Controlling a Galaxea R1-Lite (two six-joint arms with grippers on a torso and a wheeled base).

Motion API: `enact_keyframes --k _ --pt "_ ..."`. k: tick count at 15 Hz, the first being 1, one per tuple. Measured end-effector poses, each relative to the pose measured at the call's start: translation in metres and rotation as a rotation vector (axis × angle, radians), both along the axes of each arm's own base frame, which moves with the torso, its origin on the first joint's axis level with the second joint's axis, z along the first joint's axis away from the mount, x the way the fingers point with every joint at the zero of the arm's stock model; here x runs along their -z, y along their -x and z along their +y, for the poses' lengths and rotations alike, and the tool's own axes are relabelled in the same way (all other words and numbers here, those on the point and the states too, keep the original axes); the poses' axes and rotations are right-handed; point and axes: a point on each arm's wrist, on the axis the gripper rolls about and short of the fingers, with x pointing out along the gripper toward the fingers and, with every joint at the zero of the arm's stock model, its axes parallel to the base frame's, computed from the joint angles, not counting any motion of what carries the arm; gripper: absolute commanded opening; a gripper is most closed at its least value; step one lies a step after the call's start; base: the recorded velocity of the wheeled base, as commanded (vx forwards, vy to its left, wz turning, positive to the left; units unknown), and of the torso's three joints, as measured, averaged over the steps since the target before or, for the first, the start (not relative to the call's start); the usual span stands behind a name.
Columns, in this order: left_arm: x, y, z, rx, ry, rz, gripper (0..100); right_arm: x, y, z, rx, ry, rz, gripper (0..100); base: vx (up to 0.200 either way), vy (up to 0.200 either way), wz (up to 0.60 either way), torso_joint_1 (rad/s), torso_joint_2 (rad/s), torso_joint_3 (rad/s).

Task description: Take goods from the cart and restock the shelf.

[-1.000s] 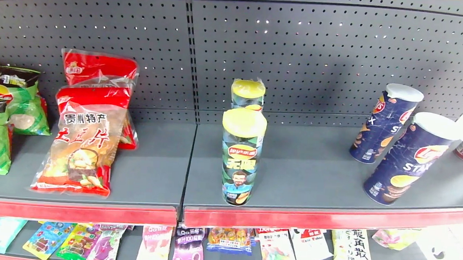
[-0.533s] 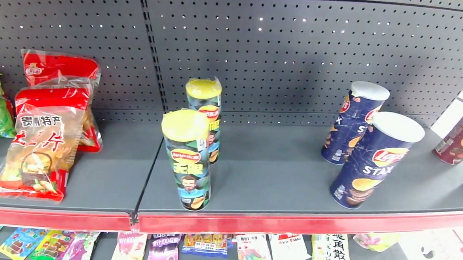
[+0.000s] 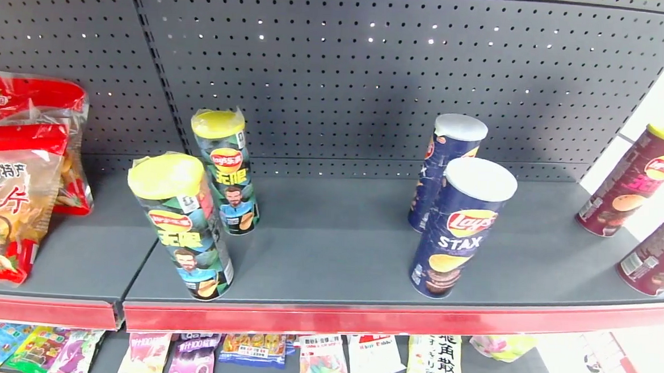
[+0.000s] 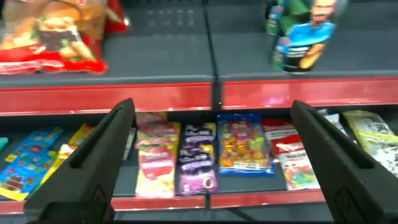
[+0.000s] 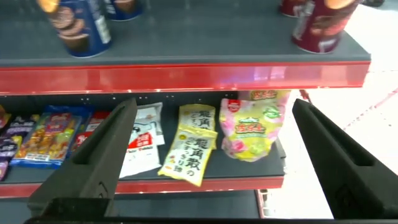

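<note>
On the grey shelf point(image 3: 329, 249) stand two yellow-lidded chip cans point(image 3: 179, 224), two blue white-lidded cans point(image 3: 460, 227) and, at the far right, two maroon cans point(image 3: 630, 179). My left gripper point(image 4: 211, 168) is open and holds nothing; it sits low in front of the shelf's red edge point(image 4: 155, 96), below a yellow-lidded can point(image 4: 301, 37). My right gripper point(image 5: 211, 165) is also open with nothing in it, in front of the lower shelf, below a blue can point(image 5: 78, 25) and a maroon can point(image 5: 320, 22).
Red snack bags point(image 3: 1, 203) lean at the shelf's left end. Several small packets point(image 3: 323, 359) hang in a row along the lower shelf. A wide bare stretch of shelf lies between the yellow-lidded and blue cans. A perforated back panel point(image 3: 344, 68) closes the rear.
I have moved to the right along the shelf, so the whole picture slid left: the green bags left the frame and the maroon cans came in. The goods themselves have not moved.
</note>
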Motion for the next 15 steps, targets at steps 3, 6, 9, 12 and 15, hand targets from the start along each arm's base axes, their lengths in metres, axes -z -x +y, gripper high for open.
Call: enact_keyframes --k 3,6,9,12,15 --pt "0.0 0.0 0.0 0.0 0.0 0.0 100 0.0 0.0 0.0 0.0 0.0 0.0 100 0.0 -0.2 0.0 0.002 0.0 0.001" --pt "0.0 0.0 0.0 0.0 0.0 0.0 100 0.0 0.0 0.0 0.0 0.0 0.0 100 0.0 -0.2 0.0 0.001 0.0 0.005" --pt "0.0 0.0 0.0 -0.001 0.001 0.0 100 0.0 0.0 0.0 0.0 -0.001 0.0 100 0.0 -0.133 0.0 0.002 0.0 0.002" --pt "0.0 0.0 0.0 -0.001 0.001 0.0 100 0.0 0.0 0.0 0.001 0.0 0.0 100 0.0 0.0 0.0 0.0 0.0 0.0" --pt "0.0 0.0 0.0 -0.001 0.001 0.0 100 0.0 0.0 -0.0001 0.006 0.0 0.0 100 0.0 0.0 0.0 0.0 0.0 0.0"
